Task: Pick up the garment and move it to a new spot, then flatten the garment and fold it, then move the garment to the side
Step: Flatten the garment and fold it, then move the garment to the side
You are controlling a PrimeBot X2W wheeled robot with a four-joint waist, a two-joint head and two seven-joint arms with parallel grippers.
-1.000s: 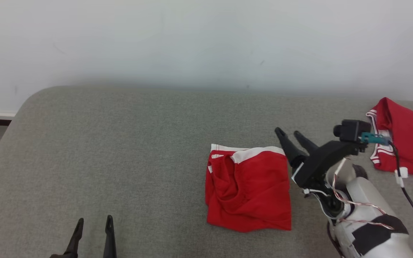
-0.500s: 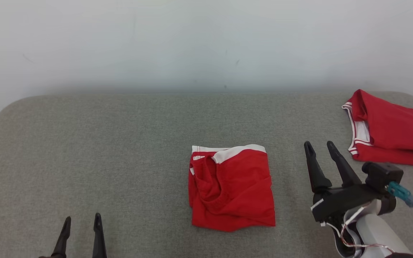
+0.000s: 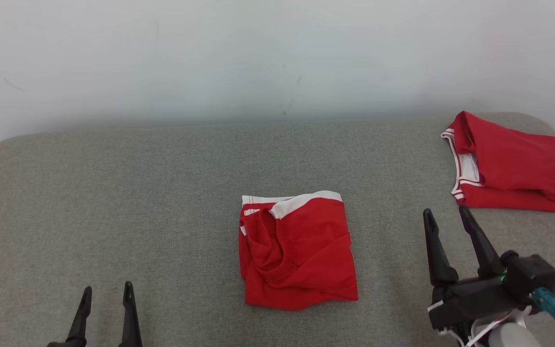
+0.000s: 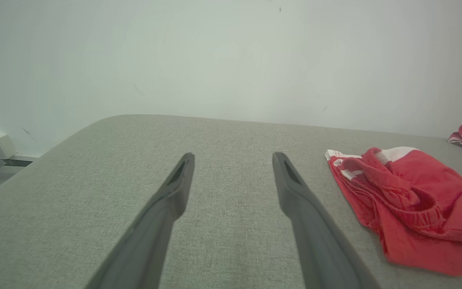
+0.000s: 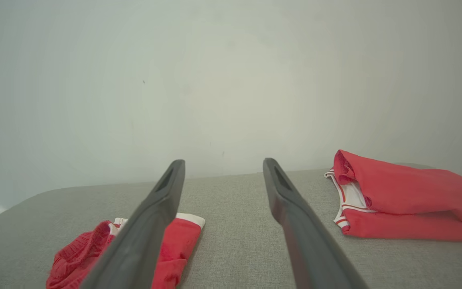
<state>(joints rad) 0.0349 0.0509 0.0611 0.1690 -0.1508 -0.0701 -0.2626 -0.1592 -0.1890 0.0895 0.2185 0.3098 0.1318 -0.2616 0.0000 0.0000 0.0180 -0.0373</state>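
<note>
— How is the garment (image 3: 301, 255) looking?
— It's showing bright red fabric with a white band (image 3: 309, 201), and it's lying folded into a rough, compact rectangle.
— Where is it sitting?
— It's resting flat near the middle of the grey padded surface (image 3: 113, 202), a little toward 6 o'clock.
— And how is it lying?
— The white band is running along its 12 o'clock edge. A gathered red hem (image 3: 263, 241) is curling open on the 9 o'clock side, showing layers underneath. The 3 o'clock half is lying smoother, carrying a few creases, and the 6 o'clock edge is running slightly uneven.
</note>
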